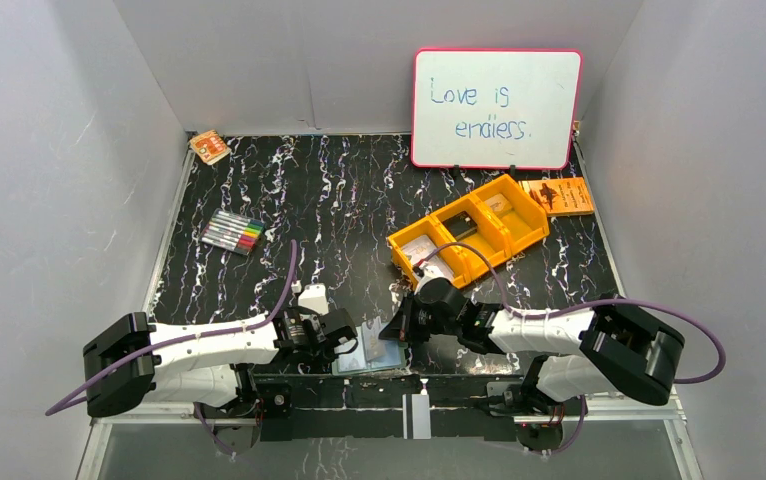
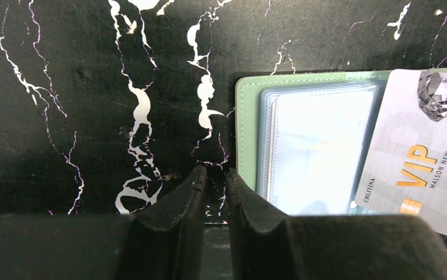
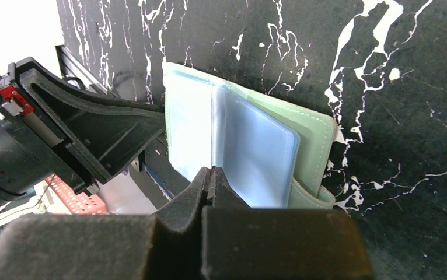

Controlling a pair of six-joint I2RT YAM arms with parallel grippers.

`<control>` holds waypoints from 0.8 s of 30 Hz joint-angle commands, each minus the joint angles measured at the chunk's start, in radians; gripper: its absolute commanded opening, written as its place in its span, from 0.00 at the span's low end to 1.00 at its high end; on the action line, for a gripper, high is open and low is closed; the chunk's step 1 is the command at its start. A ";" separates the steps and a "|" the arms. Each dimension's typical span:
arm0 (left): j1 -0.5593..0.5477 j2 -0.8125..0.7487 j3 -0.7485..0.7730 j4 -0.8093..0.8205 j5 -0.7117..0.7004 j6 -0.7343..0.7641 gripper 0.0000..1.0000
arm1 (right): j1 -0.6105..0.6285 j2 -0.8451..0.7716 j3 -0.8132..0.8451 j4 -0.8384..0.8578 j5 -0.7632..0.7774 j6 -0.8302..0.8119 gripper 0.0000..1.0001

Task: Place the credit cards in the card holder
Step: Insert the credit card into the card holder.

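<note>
**Held card above an unpinned holder at the near edge**

I am watching the left gripper hovering over bare tabletop, just left of the card holder. Its jaws are showing a narrow slit and holding nothing. The holder is lying open at the middle of the tabletop's near edge. A silver VIP card is held askew above its right half, in no pocket. The right gripper is sitting fully closed with its tips gripping the card above the clear sleeves.

I am worrying that a nudge from either side shoves the holder along the glossy top or off the near edge. A springy sleeve could also flick the card away.

The black marble-print top is carrying an orange packet in the far-left corner and markers near the left edge. A whiteboard is standing at the far edge, with an orange compartment tray and an orange booklet toward the right. Grey walls are enclosing it all.
</note>
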 commanded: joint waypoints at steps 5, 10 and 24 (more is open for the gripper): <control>0.007 0.005 -0.015 -0.008 -0.009 -0.012 0.16 | 0.008 -0.030 0.004 0.003 -0.010 0.031 0.00; 0.007 0.005 -0.019 -0.005 -0.008 -0.013 0.16 | 0.007 -0.005 -0.003 0.009 -0.032 0.046 0.00; 0.009 0.007 -0.023 0.007 -0.005 -0.010 0.14 | 0.007 0.046 0.012 0.017 -0.061 0.047 0.00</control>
